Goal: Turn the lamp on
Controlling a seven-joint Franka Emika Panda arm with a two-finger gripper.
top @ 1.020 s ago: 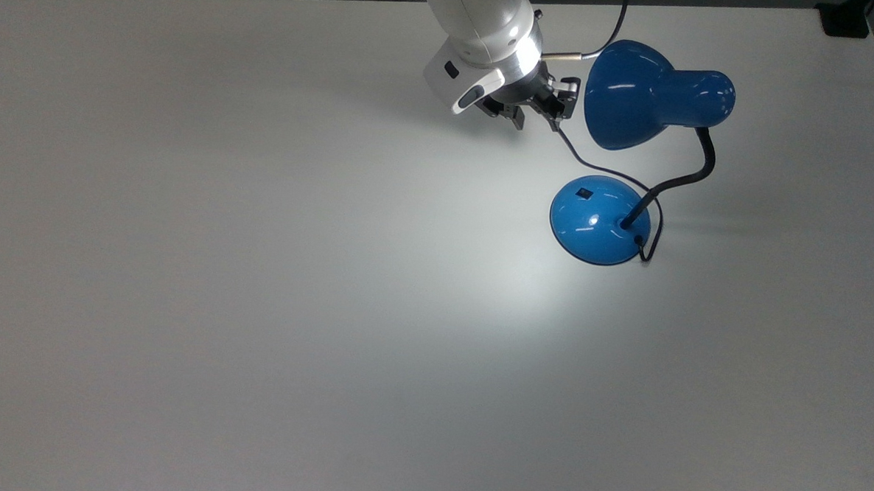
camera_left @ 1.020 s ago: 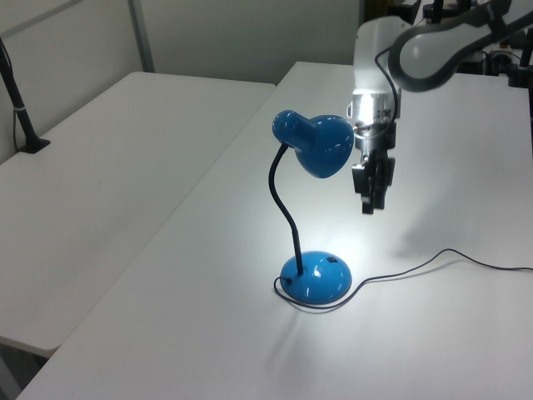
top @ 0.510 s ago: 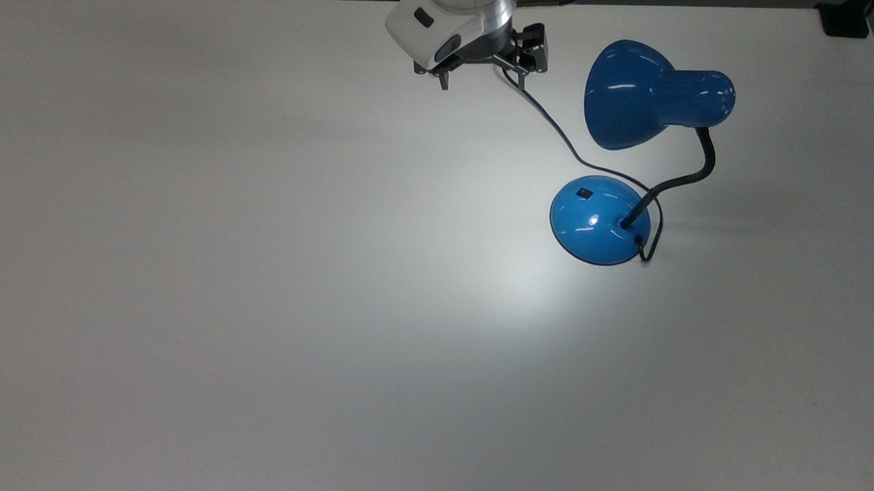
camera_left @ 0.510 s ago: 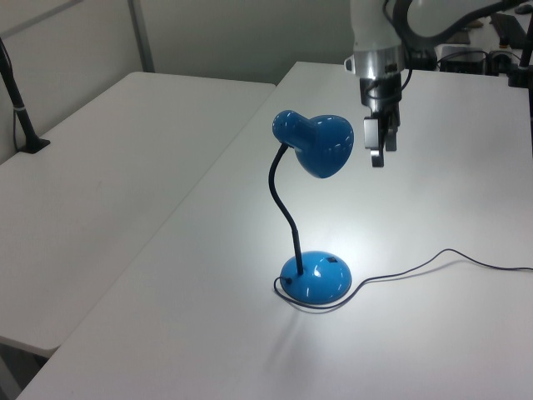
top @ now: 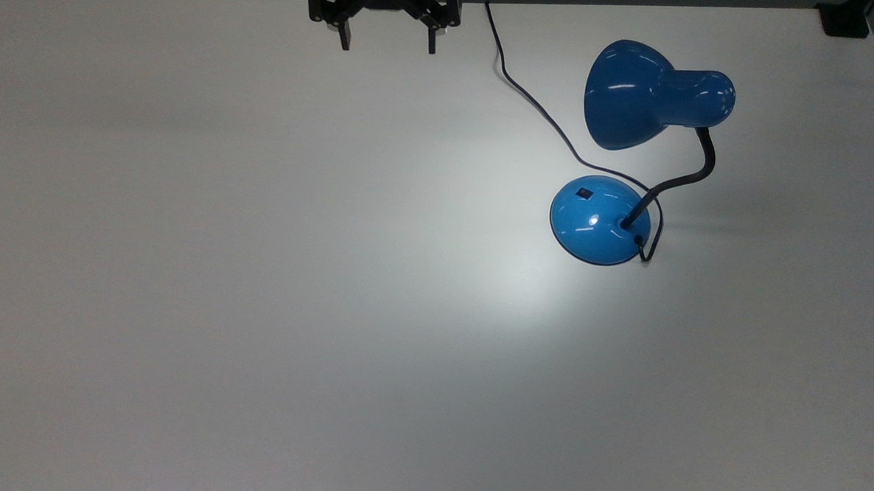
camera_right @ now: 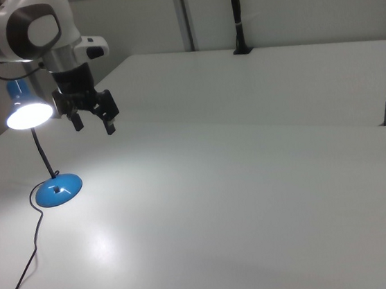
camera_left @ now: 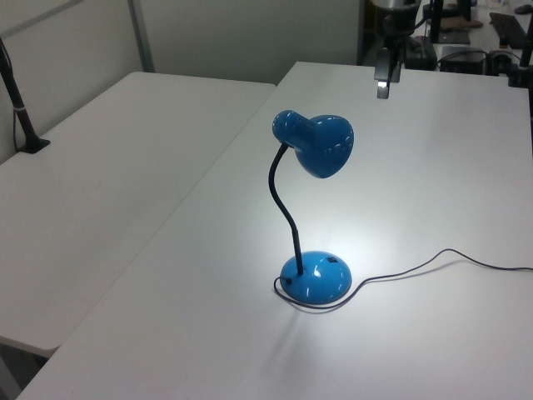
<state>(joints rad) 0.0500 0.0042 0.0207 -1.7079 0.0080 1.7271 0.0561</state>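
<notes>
White table (top: 257, 304) spans the top view, w/ a bright pool of light at approx. its centre. Blue lamp (top: 639, 99) stands at 2 o'clock in the top view, lit, shade glowing white in the right view; its round base (top: 600, 219) rests on the table and the black cord (top: 532, 102) trails off toward 12. Gripper (top: 385, 42) hangs at 12 o'clock, well apart from the lamp, fingers spread wide, holding nothing.

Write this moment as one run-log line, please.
lamp: lit, on table | gripper: open, empty, away from lamp | switch: untouched
</notes>
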